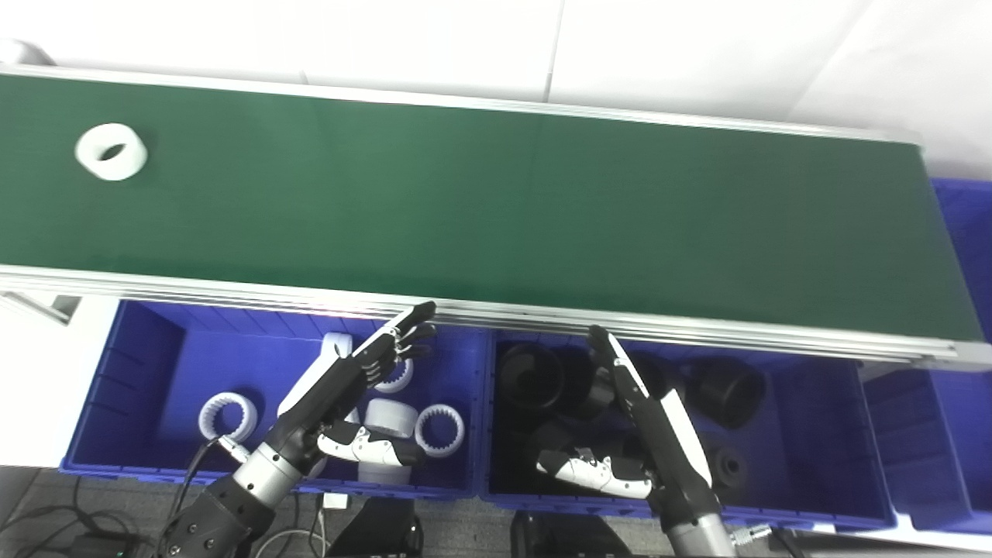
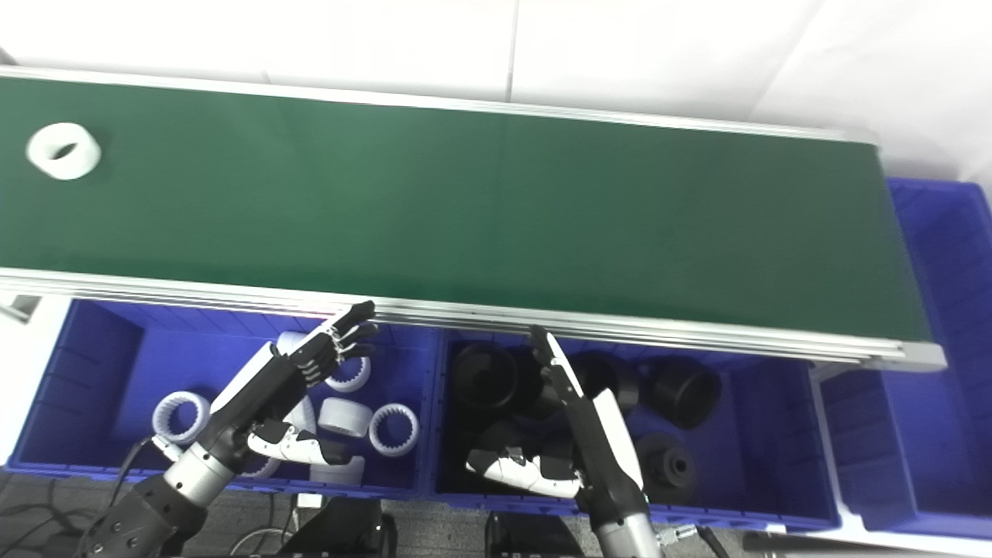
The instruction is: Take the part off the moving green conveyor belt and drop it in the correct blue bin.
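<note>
Risk: white ring [image 1: 111,152], upper left on the belt [image 1: 496,209], could pass unreached; both hands, left [image 1: 349,391] and right [image 1: 643,418], hover empty, fingers spread, over bins.

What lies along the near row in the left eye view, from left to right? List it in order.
Bin with white rings → left hand → bin with black parts → right hand over it → a third blue bin at the far right.
</note>
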You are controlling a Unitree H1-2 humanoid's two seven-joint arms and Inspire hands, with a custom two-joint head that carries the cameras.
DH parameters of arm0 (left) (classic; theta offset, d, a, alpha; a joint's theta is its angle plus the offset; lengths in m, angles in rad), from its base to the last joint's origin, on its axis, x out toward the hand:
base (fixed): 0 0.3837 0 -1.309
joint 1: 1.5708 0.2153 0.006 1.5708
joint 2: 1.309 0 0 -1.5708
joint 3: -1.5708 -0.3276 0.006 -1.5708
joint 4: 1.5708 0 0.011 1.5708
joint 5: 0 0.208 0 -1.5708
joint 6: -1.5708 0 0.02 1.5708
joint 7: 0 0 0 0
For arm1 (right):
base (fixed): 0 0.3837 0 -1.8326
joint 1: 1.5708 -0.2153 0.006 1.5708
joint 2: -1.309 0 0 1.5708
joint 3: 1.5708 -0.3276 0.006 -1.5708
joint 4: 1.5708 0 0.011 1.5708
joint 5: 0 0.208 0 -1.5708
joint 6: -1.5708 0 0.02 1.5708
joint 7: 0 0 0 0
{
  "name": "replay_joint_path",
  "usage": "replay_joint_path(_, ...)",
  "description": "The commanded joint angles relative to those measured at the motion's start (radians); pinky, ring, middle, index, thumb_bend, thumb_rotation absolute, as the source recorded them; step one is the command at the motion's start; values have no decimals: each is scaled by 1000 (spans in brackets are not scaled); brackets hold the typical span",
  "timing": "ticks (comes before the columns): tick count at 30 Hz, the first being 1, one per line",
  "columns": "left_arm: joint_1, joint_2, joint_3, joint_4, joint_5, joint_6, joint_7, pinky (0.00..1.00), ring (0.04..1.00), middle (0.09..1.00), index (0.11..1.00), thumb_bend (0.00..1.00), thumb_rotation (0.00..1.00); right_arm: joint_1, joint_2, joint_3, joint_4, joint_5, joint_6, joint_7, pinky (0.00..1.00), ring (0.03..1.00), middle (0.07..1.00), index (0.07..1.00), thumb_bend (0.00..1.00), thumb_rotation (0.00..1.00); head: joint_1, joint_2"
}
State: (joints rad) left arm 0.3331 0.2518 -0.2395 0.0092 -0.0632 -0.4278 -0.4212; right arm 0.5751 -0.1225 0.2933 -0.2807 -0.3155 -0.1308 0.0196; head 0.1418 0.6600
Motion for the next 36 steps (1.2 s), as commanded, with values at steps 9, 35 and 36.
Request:
replay_joint_path(9,-2,-50,-24,-9,106,-17,56,816,891,932,911,776,415,-13,-36,-26,52,70,-102,6,1000,1000,1000,1000,804,385,149,-91)
replay_joint_path(35,-19,-61,-14,0,76,-40,79,781,872,917,904,791,367,-42,-19,-32,98,58,-134,-6,929,982,1000,1000,788,379,50,-105)
replay_joint_path(36,-20,-61,-15,-4,62,-39,74,781,871,917,904,791,365,-43,-20,-32,101,59,-137,-5,925,981,1000,1000,789,380,45,-104)
